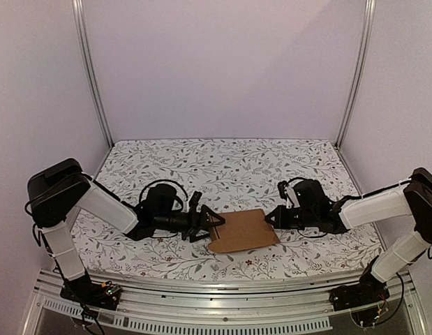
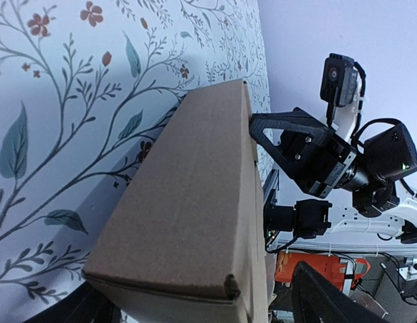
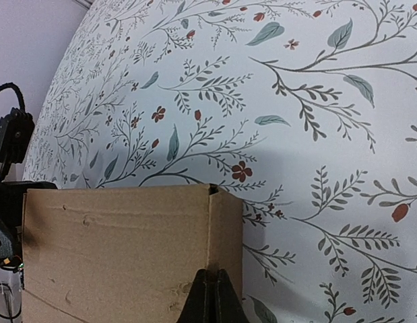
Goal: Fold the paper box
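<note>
The paper box (image 1: 243, 232) is a closed, shallow brown cardboard box lying flat on the floral cloth between the two arms. My left gripper (image 1: 206, 225) is open at the box's left end, one finger on each side of that end. In the left wrist view the box (image 2: 195, 202) fills the space between the fingers (image 2: 329, 296); I cannot tell whether they touch it. My right gripper (image 1: 270, 220) is shut and holds nothing. Its joined tips (image 3: 209, 279) rest against the box (image 3: 120, 249) at a fold line near its right end.
The floral cloth (image 1: 229, 167) covers the whole table. White walls and two aluminium posts (image 1: 93, 77) close in the back and sides. A metal rail (image 1: 222, 296) runs along the near edge by the arm bases. The right arm (image 2: 316, 148) shows beyond the box.
</note>
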`<state>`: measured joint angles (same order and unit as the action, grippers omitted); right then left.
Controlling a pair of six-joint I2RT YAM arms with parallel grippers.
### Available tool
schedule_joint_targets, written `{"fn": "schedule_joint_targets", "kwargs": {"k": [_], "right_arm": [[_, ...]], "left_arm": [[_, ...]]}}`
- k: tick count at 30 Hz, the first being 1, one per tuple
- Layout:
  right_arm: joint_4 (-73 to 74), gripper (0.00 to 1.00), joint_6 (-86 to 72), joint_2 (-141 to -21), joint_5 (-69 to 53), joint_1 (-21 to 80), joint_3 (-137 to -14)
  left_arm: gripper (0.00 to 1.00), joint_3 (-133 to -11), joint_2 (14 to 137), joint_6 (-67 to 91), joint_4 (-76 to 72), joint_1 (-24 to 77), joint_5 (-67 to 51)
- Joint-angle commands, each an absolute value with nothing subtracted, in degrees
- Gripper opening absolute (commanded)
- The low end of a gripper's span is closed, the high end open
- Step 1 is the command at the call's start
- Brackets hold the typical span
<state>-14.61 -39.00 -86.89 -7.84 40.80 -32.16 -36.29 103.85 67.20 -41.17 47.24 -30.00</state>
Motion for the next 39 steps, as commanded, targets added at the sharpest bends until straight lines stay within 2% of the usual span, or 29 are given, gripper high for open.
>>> {"fn": "schedule_joint_targets", "kwargs": {"k": [1,16,18,19,22,29,32,36,37,39], "right_arm": [[-8.1,0.0,-39.0,-87.2,-6.3,40.5,-29.8],[-7.8,0.01,-39.2,-86.1,-6.0,40.4,-29.6],[-7.7,0.08,-39.0,-85.4,-6.0,40.4,-29.6],[-7.5,0.16,-38.7,-85.0,-5.8,40.4,-29.6],[-6.2,0.29,-37.1,-82.3,-5.2,40.4,-29.8],[1.2,0.51,-29.8,-72.2,-3.7,40.4,-31.9],[4.9,0.67,-25.3,-67.7,-4.2,40.4,-33.8],[8.4,0.84,-16.0,-62.8,-7.6,40.5,-36.7],[8.9,0.96,-14.4,-61.5,-8.8,40.6,-37.3],[10.0,0.99,-9.6,-58.9,-9.6,41.4,-38.7]], "left_arm": [[0.82,-36.2,104.7,69.6,-44.9,47.4,-31.2],[0.45,-34.9,105.4,73.3,-51.0,47.2,-33.0],[0.43,-34.7,104.9,73.2,-51.0,46.9,-33.3],[0.42,-34.6,104.5,73.1,-50.7,46.7,-33.5],[0.38,-34.0,103.1,72.8,-50.1,45.4,-34.6],[0.34,-32.1,100.0,72.6,-50.1,41.1,-40.6],[0.31,-31.4,99.3,73.6,-52.5,39.4,-44.6],[0.3,-30.0,98.6,76.8,-58.1,37.4,-50.2],[0.3,-29.6,98.4,77.7,-59.4,37.0,-51.4],[0.29,-29.0,98.4,79.9,-63.4,36.4,-53.8]]}}
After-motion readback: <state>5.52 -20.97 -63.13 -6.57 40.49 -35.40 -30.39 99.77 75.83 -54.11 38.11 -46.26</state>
